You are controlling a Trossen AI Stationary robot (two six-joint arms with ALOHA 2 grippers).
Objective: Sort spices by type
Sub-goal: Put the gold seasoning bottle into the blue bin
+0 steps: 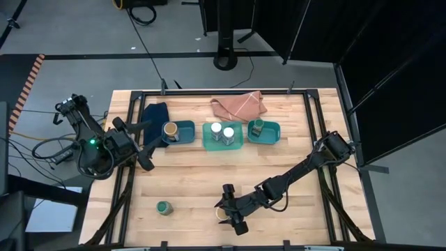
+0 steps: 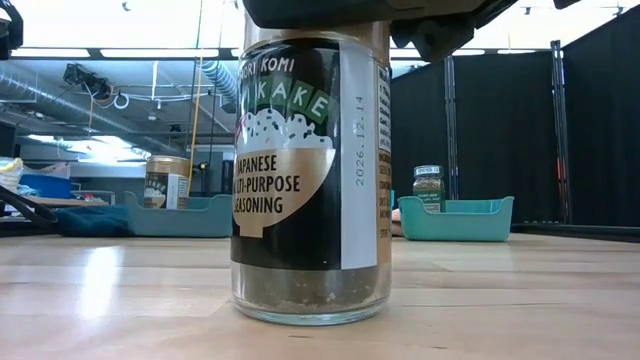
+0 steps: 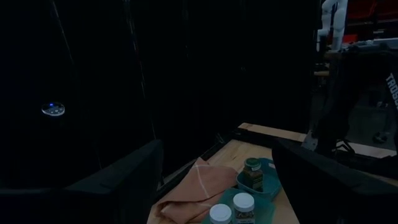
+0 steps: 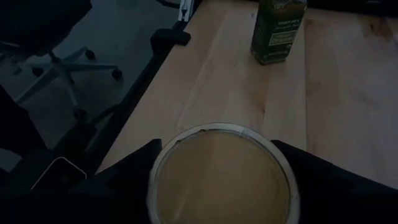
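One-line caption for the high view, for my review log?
Right gripper poised around a tan-lidded jar near the table's front edge; four jars sit in three teal trays, one green-lidded jar unsorted.

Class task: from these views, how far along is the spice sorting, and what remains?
Done: two white-lidded jars share the middle tray; one tan-lidded jar sits in the left tray, one green-lidded jar in the right tray. In hand: the right end effector straddles the furikake seasoning jar. Left: that jar and the loose green-lidded jar.
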